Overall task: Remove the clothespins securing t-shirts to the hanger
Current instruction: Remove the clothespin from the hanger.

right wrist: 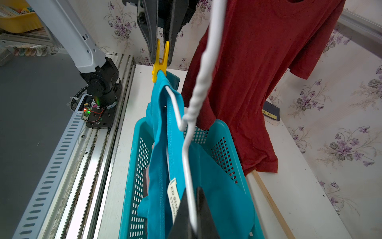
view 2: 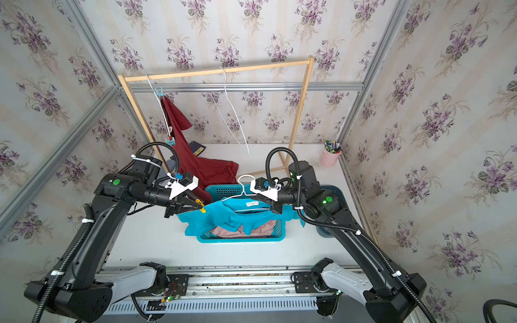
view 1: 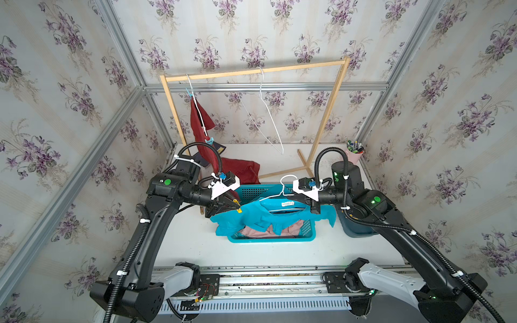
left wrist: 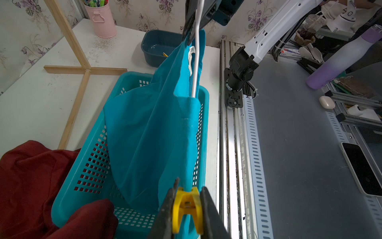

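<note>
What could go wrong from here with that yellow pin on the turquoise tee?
1. The left hand pinches the yellow clothespin by its handles; it may slip and snap back.
2. The right hand clamps only the thin wire of the white hanger; a pull could twist it.
3. The turquoise t-shirt overhangs the basket, so once freed it might drop onto the table.

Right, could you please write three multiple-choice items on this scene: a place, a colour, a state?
1. The pink t-shirt lies: A in the turquoise basket; B hanging up; C held aloft.
2. The clothespin in the left gripper is: A blue; B yellow; C red.
3. The right gripper is: A open; B shut on the white hanger; C out of view.
A: it lies inside the basket walls. B: both wrist views show yellow. B: it pinches the hanger's wire.
</note>
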